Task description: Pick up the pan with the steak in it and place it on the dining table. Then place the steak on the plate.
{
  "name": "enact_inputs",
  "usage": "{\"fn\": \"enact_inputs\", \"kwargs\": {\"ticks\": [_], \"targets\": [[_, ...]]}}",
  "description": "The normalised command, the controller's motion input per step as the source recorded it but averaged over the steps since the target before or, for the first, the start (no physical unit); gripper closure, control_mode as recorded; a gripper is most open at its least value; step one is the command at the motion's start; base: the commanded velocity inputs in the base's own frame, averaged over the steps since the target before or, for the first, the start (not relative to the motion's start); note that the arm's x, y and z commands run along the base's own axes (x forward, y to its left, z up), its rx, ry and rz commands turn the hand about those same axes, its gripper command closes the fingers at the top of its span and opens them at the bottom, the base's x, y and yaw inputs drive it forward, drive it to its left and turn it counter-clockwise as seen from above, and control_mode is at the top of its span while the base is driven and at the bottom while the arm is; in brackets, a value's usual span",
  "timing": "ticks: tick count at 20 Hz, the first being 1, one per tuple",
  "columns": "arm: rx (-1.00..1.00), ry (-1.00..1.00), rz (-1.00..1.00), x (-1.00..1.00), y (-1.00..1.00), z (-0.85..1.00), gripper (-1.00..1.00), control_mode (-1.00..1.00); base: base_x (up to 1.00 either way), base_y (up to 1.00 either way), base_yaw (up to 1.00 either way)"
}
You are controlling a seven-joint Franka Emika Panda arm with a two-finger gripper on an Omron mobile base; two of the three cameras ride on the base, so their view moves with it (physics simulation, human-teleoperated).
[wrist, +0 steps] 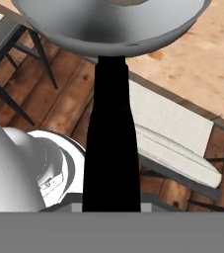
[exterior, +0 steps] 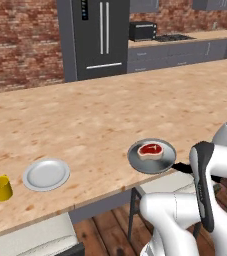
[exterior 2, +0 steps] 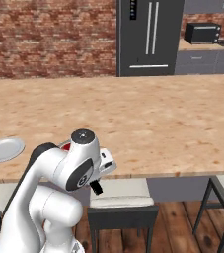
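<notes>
Arm is folding low at the near edge, elbow up. End effector (wrist: 111,205) is gripping closed on the black handle of the pan (exterior: 152,156). Pan is hovering at the near edge of the dining table (exterior: 110,112) surface, steak (exterior: 150,149) sitting inside it. Stool seat (wrist: 175,141) is lying under the handle. Plate (exterior: 46,174) is lying to the left, well apart; yellow cup (exterior: 1,188) just beyond it. Fridge (exterior: 102,35) and brick wall (exterior: 20,42) are standing far back.
</notes>
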Motion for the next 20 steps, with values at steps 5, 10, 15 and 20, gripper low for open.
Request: {"fn": "enact_inputs", "kwargs": {"ticks": [5,10,15,20], "targets": [[0.0,0.0,0.0,0.0,0.0,0.0,1.0,1.0,0.64,0.12,0.0],[0.0,0.0,0.0,0.0,0.0,0.0,1.0,1.0,0.02,0.0,0.0],[0.0,0.0,-0.02,0.3,0.26,-0.06,1.0,-1.0,0.0,0.0,0.0],[0.0,0.0,-0.05,0.51,0.6,-0.17,1.0,-1.0,0.0,0.0,0.0]]}}
